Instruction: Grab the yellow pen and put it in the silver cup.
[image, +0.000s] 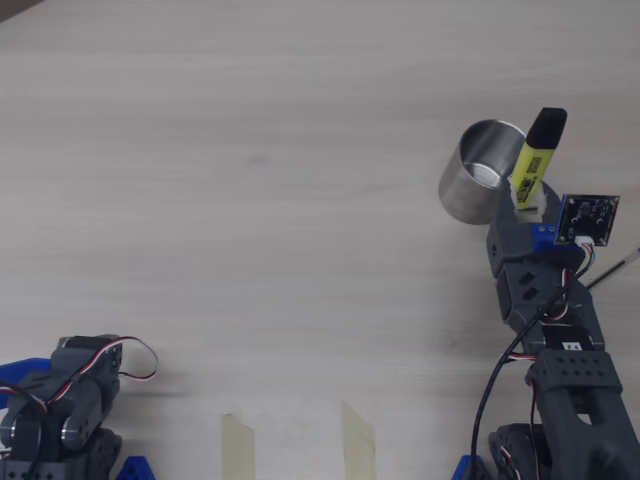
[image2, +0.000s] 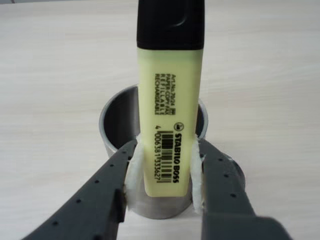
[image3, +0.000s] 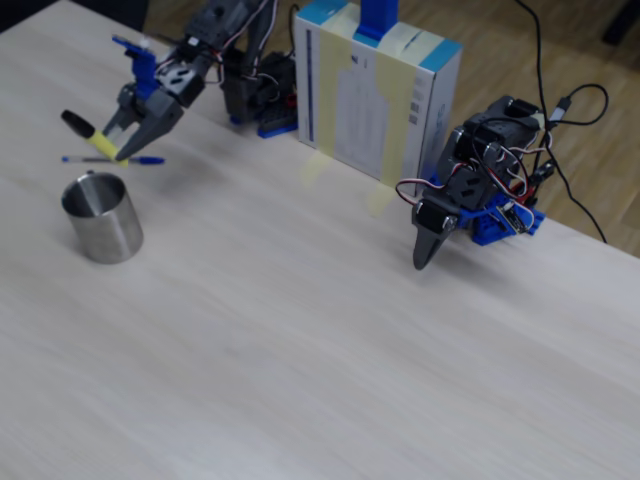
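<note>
My gripper is shut on the yellow pen, a chunky highlighter with a black cap, and holds it in the air. In the wrist view the white-padded fingers clamp the pen's lower end, with the cap pointing away from the gripper. The silver cup stands upright just left of the pen in the overhead view. In the wrist view the cup lies right behind and below the pen. In the fixed view the gripper holds the pen tilted, above and behind the cup.
A thin blue pen lies on the table under the gripper. A second arm rests at the right, and also shows at the bottom left of the overhead view. A blue-and-white box stands at the back. Two tape strips mark the back edge.
</note>
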